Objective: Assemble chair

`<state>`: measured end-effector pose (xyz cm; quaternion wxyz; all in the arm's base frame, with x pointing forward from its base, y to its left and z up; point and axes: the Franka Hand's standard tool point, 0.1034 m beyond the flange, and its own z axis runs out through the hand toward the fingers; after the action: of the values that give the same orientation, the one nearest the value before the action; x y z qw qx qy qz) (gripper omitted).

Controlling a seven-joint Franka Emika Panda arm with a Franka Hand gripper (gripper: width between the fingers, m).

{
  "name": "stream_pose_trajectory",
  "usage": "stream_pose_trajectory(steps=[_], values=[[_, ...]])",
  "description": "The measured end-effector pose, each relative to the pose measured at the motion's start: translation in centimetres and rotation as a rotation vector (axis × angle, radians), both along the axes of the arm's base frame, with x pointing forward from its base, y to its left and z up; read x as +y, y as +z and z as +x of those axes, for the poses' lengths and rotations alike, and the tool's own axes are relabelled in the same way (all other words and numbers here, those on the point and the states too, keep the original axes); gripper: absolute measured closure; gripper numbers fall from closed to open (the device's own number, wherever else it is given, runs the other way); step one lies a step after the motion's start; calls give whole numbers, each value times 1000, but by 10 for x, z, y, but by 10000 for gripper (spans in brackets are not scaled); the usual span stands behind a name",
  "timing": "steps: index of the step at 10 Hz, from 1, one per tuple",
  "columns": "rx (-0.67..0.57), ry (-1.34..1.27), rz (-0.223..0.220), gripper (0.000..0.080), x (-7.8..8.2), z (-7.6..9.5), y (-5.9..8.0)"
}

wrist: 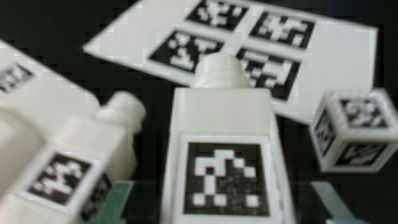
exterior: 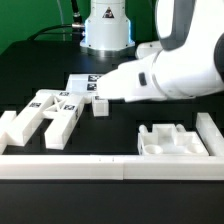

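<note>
1. Looking through the wrist view, you find the gripper set over a white leg piece of the chair. The piece runs straight out between the fingers, with its square tag facing the camera and its rounded peg end pointing away from the fingertips.
2. Only dark slivers of the two fingers show, one close against each long side of that leg piece. They stand fairly narrow, and they are pressing on it.
3. A second leg piece lies just outside one finger, tilted and close beside the first.
4. A small tagged cube block sits outside the other finger, clear of the leg piece.
5. Beyond the fingertips, past the peg end, the marker board lies flat on the dark table.
6. In the exterior view the arm hides the fingers. Several other chair pieces lie to the exterior view's left of it.
7. The seat slab rests well away from the fingers, at the exterior view's right, just behind the long white border rail.
</note>
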<state>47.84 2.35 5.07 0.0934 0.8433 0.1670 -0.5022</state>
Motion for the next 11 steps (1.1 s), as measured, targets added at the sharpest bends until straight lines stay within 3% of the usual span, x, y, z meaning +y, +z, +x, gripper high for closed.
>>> stream_pose_trajectory(steps=[1, 2, 4, 6, 8, 9, 11], values=[[10, -8, -8, 513, -1, 3, 17], [2, -7, -6, 512, -2, 7, 22], [-22, -2, 3, 512, -2, 9, 18], [-125, 12, 50, 512, -6, 23, 8], [-201, -3, 62, 512, -2, 39, 46], [-236, -8, 72, 512, -2, 47, 57], [-407, 16, 124, 512, 0, 65, 57]])
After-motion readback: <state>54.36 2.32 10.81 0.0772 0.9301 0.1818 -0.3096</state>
